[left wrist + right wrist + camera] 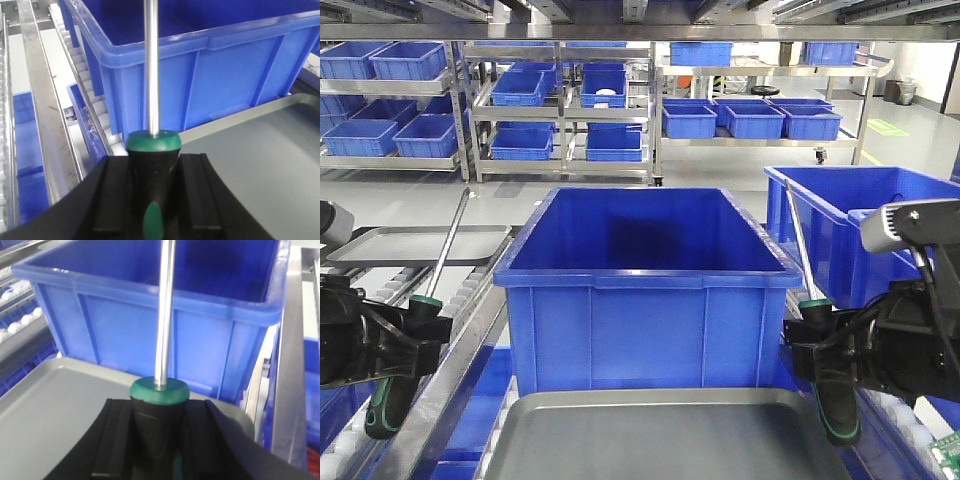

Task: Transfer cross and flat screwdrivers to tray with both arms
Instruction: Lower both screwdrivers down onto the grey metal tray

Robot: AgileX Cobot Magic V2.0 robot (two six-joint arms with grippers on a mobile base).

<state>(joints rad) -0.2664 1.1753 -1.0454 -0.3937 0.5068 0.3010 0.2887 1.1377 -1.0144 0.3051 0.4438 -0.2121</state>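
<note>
Warehouse racking (560, 100) loaded with blue bins is seen across the back, and up front both tools are held clear of the surface. The left screwdriver (424, 303) is clamped by its black-and-green handle in the left gripper (153, 200), jaws pressed tight against it. Its steel shaft is pointed up and away, leaning right in the front view. It is held over the roller lane (95, 107), just left of the silver-grey tray (670, 435) and not above it. Over on the other side, the right screwdriver (814, 304) is gripped the same way by the right gripper (159, 440), jaws closed on the handle and the shaft slanted up and to the left. It is held at the tray's right edge, and the tray's corner is seen to the right of the handle from the wrist. Directly behind the tray a deep blue bin (645, 320) is parked; whether the two touch cannot be told. A second blue bin (825, 215) is set to its right. Another metal tray (410, 245) is seen lying further back on the left.
</note>
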